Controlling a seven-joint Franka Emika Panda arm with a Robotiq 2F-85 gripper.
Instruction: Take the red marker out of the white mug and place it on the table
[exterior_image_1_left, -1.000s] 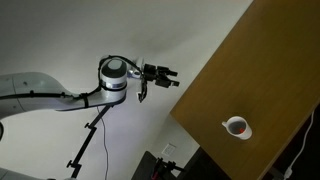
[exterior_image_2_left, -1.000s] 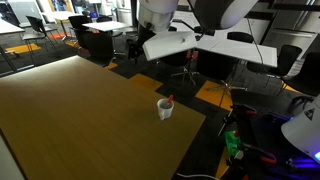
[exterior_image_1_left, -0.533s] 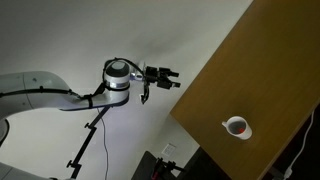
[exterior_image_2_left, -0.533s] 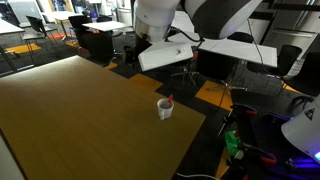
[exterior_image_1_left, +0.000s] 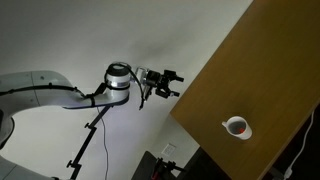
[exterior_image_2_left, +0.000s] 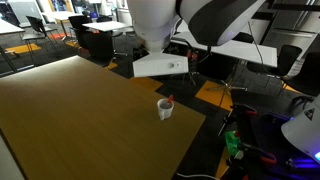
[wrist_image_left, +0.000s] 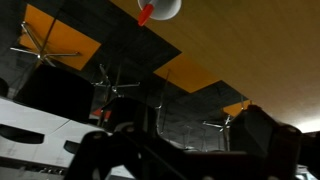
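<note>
As my arm swings nearer the brown wooden table (exterior_image_2_left: 70, 120), the pincer (exterior_image_1_left: 170, 82) stays spread and empty, well apart from the small white mug (exterior_image_2_left: 165, 110) holding the thin red marker (exterior_image_2_left: 170, 98); reaching has barely begun.

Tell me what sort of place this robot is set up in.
Most likely an open-plan office or lab: white desks and swivel office chairs stand behind the wooden table, and the floor is dark carpet with orange tiles.
</note>
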